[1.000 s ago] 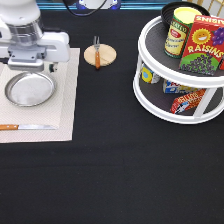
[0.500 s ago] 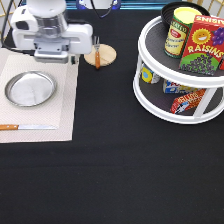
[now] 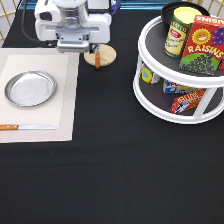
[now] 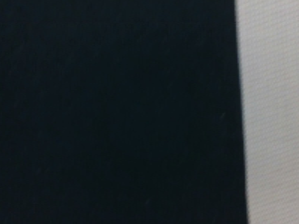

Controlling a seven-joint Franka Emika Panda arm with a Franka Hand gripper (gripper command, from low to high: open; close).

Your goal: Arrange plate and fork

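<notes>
- Placemat [image 3: 35, 95], 9 o'clock; its edge shows in wrist view [image 4: 277, 100].
- My gripper [image 3: 75, 47], 11 o'clock, beside the wooden disc [image 3: 106, 54]; finger state: open.
- Plate [image 3: 30, 88] sits on placemat.
- Fork [image 3: 97, 59] lies on wooden disc.

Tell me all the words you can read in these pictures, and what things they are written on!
"RAISINS": on the red raisin box on the top shelf of the white round rack.
Yellow can beside the box: its label is too blurred to read.
Packets on the lower shelf: print too blurred to read.
The plate, the knife and the wrist view carry no words.
</notes>
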